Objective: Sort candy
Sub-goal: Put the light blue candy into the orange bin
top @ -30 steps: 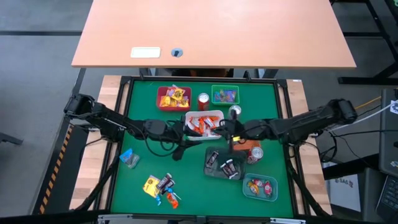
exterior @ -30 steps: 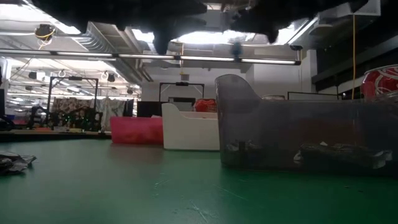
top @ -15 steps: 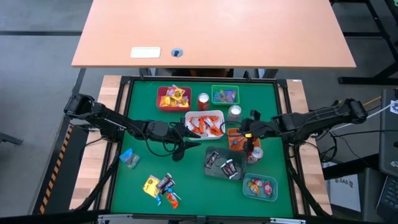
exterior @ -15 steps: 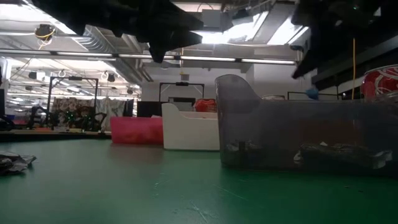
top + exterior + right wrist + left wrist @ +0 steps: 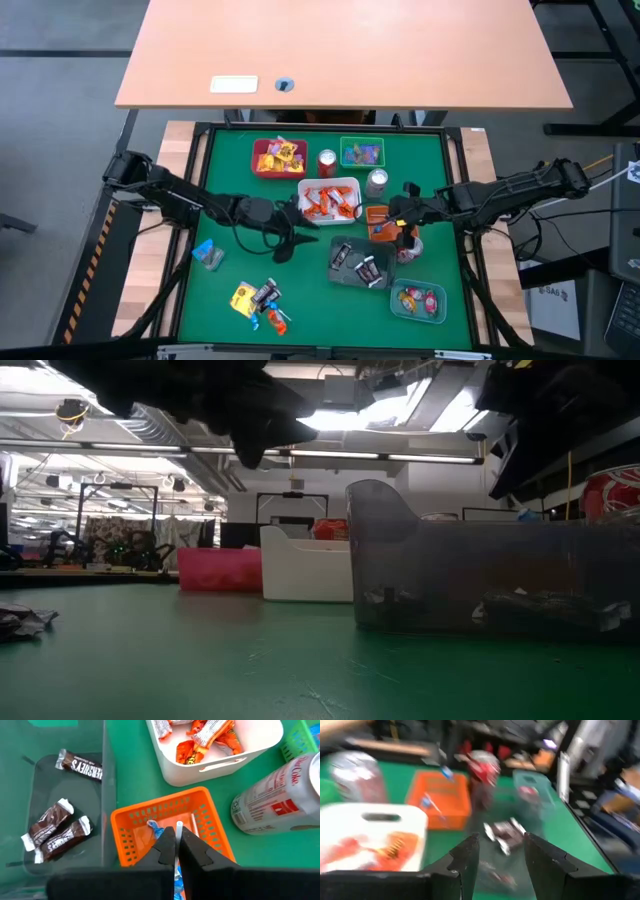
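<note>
Loose candy [image 5: 258,298] lies in a small heap on the green mat at the near left, with a blue piece [image 5: 207,253] farther left. My left gripper [image 5: 300,226] hangs open and empty just near the white tray [image 5: 352,187] of orange candy. My right gripper [image 5: 175,839] is shut and points down over the orange tray [image 5: 200,802], which holds blue candy [image 5: 152,826]. A thin white stick [image 5: 178,826] shows right at its fingertips. Dark candy [image 5: 56,832] lies in the grey tray [image 5: 340,275]. My right gripper has the thin white stick [image 5: 178,827] right at its shut fingertips, which point down into the orange tray. Whether the fingers hold the stick or it lies in the tray below them, I cannot tell.
A red tray [image 5: 262,150] and a green tray [image 5: 361,141] stand at the far side, a teal tray [image 5: 398,310] at the near right. A red can [image 5: 327,160] and a silver can [image 5: 377,180] stand by the white tray, another can [image 5: 410,246] beside the orange tray.
My right gripper has drawn back from the white tray's right end toward the table's right edge. It has tipped steeply downward and now stands over the orange tray, its fingers shut throughout.
</note>
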Tool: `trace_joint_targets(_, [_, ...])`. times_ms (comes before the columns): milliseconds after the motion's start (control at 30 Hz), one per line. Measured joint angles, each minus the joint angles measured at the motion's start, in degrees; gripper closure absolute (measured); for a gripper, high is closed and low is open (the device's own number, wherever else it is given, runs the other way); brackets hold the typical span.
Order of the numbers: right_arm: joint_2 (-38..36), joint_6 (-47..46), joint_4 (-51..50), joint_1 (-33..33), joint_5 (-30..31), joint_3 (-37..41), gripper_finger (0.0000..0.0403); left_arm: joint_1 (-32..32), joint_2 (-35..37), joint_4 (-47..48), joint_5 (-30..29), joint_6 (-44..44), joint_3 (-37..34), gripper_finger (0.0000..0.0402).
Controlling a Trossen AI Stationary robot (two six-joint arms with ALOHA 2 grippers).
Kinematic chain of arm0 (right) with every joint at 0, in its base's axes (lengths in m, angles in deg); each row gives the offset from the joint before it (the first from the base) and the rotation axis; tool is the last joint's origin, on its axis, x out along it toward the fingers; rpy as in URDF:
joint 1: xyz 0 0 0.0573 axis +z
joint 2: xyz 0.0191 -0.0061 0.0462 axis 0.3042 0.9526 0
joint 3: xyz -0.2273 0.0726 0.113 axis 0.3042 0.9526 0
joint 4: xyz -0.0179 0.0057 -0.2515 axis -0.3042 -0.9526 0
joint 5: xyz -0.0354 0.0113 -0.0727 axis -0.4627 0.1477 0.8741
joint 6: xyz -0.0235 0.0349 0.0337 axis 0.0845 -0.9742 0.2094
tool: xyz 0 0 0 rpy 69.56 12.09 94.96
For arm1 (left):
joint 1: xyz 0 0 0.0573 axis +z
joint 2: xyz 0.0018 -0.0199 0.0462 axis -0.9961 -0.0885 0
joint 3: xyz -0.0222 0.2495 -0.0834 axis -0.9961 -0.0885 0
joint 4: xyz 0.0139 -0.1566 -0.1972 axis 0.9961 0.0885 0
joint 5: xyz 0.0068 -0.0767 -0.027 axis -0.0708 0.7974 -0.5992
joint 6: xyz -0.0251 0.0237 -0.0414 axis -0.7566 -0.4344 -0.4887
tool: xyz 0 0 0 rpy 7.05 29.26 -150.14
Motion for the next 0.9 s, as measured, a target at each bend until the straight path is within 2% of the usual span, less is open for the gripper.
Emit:
trace_joint_targets(200, [0.0,0.0,-1.3,0.0,-1.9,0.0,0.0382,-3.8,0.0,9.5,2.6,-6.2,0.0,0.0262])
trace_joint_targets(533, [0.0,0.0,-1.7,0.0,-1.5,0.0,0.0262,-11.0,0.0,18.5,2.6,-17.6,1.3,0.0263])
trace_joint_targets(767, [0.0,0.0,-1.7,0.0,-1.4,0.0,0.0228,-16.0,0.0,43.5,2.4,-22.0,11.6,0.0263])
trace_joint_targets(900, [0.0,0.0,-1.7,0.0,-1.4,0.0,0.0225,-20.0,0.0,52.2,2.3,-24.6,16.3,0.0263])
